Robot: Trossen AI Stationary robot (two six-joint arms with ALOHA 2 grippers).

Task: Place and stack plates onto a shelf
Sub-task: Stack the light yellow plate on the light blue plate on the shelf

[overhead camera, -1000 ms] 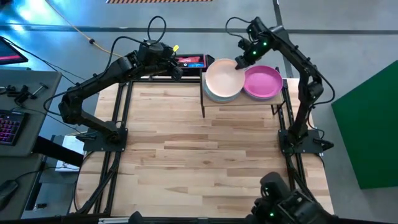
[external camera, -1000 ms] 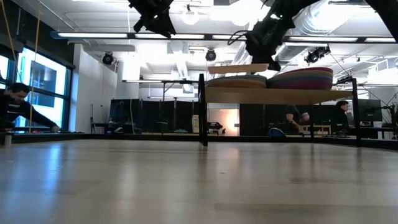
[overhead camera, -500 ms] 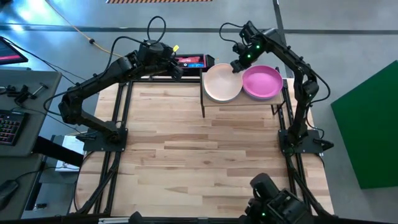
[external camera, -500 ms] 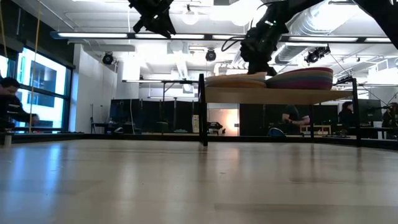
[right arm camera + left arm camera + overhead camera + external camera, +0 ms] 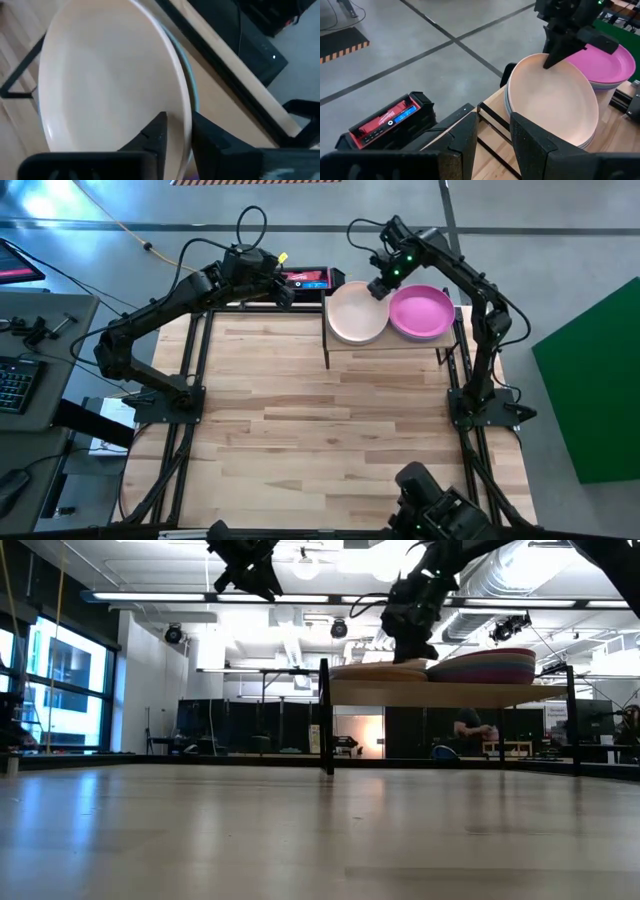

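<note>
Right wrist view alone shows right pincer (image 5: 177, 131) fingers apart, straddling cream plate (image 5: 105, 75) rim.

red-and-black case (image 5: 387, 120), label printing too small to read

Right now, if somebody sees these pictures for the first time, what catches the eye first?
Probably the two stacks of plates on the shelf at the table's far edge: one topped by a cream plate, the other by a magenta plate. The right gripper sits at the cream plate's far rim, its fingers astride the rim. The left gripper waits beside the shelf.
</note>
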